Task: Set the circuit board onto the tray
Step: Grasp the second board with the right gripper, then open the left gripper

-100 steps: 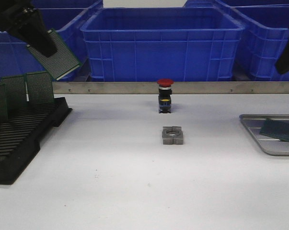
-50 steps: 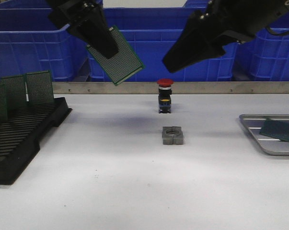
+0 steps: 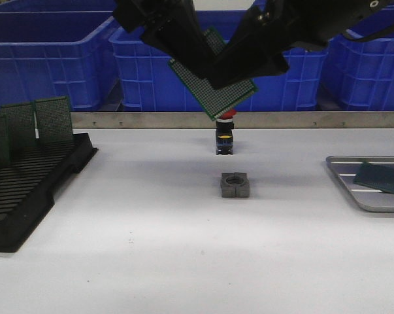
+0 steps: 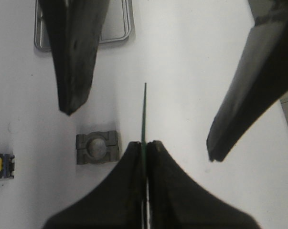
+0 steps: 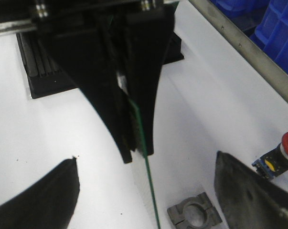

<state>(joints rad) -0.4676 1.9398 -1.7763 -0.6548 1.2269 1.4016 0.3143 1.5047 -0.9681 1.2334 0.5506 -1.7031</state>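
Since half a second ago, carried further toward the middle: circuit board (image 3: pixel 213 78), pinched edge-on in the left gripper (image 4: pixel 144 143) and now held high above the grey clamp block (image 3: pixel 235 185) and red push button (image 3: pixel 226 131). Right gripper (image 5: pixel 146 191) spread wide, straddling the board's free edge without touching it. Looks like a handover about to happen. Tray (image 3: pixel 353 190) well off beyond the right gripper, already carrying one board (image 3: pixel 379 177).
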